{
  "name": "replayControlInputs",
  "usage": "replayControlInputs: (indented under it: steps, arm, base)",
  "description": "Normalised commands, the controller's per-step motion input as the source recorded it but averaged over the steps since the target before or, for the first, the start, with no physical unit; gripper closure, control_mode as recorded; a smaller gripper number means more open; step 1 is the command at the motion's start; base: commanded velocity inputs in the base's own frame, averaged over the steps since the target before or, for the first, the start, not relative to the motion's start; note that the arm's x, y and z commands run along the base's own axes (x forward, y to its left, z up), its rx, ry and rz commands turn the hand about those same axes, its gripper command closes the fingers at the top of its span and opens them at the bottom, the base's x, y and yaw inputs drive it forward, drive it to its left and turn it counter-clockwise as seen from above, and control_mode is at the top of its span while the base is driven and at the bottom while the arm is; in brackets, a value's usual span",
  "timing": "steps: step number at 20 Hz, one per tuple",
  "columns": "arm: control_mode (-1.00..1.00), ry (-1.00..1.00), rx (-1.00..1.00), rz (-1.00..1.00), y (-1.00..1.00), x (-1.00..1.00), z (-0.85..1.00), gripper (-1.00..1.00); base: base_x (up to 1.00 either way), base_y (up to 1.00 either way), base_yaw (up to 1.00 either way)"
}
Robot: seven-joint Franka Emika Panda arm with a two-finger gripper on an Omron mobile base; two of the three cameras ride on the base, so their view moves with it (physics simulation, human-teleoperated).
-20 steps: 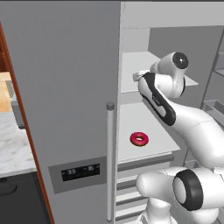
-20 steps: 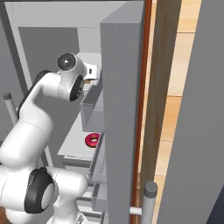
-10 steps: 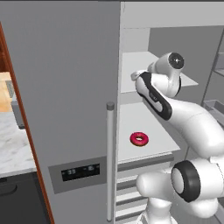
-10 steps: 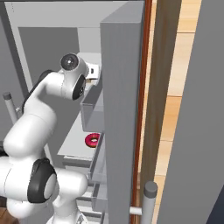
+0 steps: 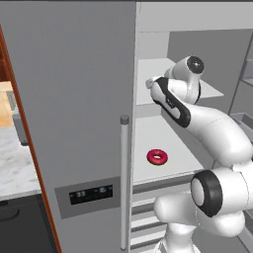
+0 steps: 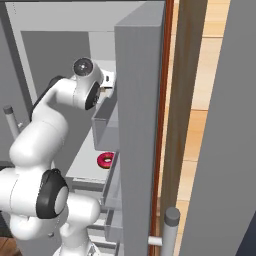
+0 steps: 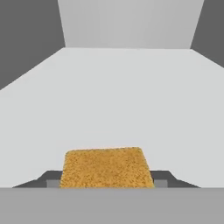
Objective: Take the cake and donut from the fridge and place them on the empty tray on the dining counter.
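Fingertips (image 7: 51, 180) show as small dark-and-grey corners at either side of the cake (image 7: 106, 168) in the hand view, one at its left lower edge and one at its right; the gripper (image 7: 106, 183) thus has the golden-tan block between its jaws, and they look pressed to its sides, though the contact itself sits at the very bottom of the view and is hard to judge; the cake lies on a white shelf of the fridge (image 5: 74, 99), with bare shelf running away beyond it to the grey back wall.

From the left base camera the gripper (image 5: 149, 84) reaches over the upper shelf (image 5: 148, 66) of the fridge, at that shelf's left part, just behind the edge of the closed grey door; the white arm (image 5: 207, 126) bends back from it, out of the open compartment and down to the base.

Donut (image 5: 157, 156), pink-red and glossy, lies flat on the fridge shelf below the one the gripper is at, near that shelf's front; it is well apart from the gripper; the right base camera shows the donut (image 6: 105, 160) on the same lower shelf, to the right of the arm.
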Motion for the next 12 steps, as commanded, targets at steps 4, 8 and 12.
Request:
replayControlInputs:
  steps: [4,8,12]
  arm:
    - [-1.00,0.00,0.03,0.03,0.00,0.00,-0.21,1.00]
    - [-1.00,-0.19,0.00,0.03,0.00,-0.27,-0.08,1.00]
    - [-1.00,-0.26,-0.01,0.00,0.01,-0.85,0.02,1.00]
  base:
    - [0.00,0.00,0.00]
    - [0.00,0.00,0.00]
    - [0.00,0.00,0.00]
